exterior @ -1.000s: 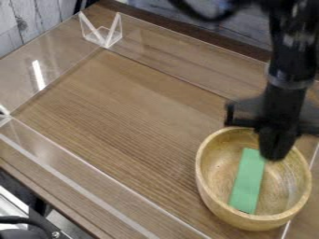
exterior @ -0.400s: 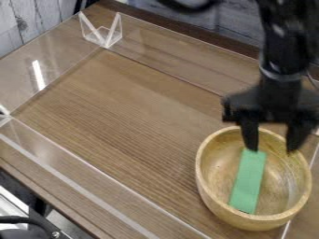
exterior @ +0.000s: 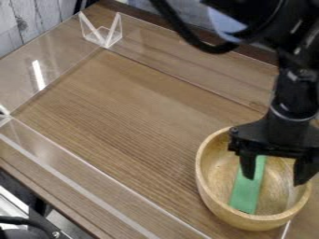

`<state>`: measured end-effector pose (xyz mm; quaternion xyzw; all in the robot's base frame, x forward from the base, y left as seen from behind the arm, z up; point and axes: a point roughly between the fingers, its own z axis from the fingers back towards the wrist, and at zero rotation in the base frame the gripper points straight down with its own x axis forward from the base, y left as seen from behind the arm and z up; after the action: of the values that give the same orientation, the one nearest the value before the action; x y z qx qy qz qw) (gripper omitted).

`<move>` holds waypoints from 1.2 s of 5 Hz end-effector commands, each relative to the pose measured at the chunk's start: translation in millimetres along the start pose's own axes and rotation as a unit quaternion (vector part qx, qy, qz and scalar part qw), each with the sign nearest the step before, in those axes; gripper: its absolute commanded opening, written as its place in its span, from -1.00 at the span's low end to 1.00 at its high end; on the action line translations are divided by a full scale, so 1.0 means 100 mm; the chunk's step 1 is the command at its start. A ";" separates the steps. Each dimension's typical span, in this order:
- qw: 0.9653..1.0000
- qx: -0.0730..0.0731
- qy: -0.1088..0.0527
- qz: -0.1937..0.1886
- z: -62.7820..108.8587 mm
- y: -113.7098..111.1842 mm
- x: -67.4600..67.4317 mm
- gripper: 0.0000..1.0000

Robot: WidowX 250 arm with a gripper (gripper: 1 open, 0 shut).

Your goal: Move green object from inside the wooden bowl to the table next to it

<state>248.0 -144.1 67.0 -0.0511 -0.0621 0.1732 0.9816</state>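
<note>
Green block [exterior: 249, 189] lies flat inside the bowl [exterior: 214, 149], long axis running roughly from the far rim toward the near rim. Its far end sits under my gripper [exterior: 274, 168]; its near end rests close to the bowl's near wall. It is not on the table [exterior: 125, 112].

Gripper state: released. I see the two black fingers [exterior: 248, 164] spread wide, one on each side of the block's far end, with clear gap between them. Both fingertips hang inside the bowl's rim line. I cannot tell whether either finger touches the block or the bowl floor. The gripper points straight down, with the black arm rising out of the upper right of the view.

Bowl position: near right corner of the table, close to the right edge of the view. Material is light-tan wood with a thick rim.

Table surface: brown wood grain, bounded by low clear walls [exterior: 50, 182]. A clear bracket [exterior: 100, 31] stands at the far left corner.

Markings: I can read no brand, label or writing on any item at this resolution.
</note>
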 end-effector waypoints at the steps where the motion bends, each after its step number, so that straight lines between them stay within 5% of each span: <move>1: 1.000 -0.001 -0.006 -0.009 0.01 0.08 0.07 1.00; 2: 1.000 0.007 -0.004 -0.005 -0.13 0.12 0.12 1.00; 3: 1.000 0.011 -0.004 -0.003 -0.21 0.15 0.17 -1.00; 4: 0.999 -0.012 -0.003 -0.046 0.01 0.20 0.22 -1.00; 5: 0.996 -0.041 -0.020 -0.080 0.36 0.35 0.36 -1.00; 6: 0.997 -0.045 -0.043 -0.046 0.48 0.68 0.60 -1.00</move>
<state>269.4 -54.1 98.4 -0.0770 -0.0897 0.1323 0.9841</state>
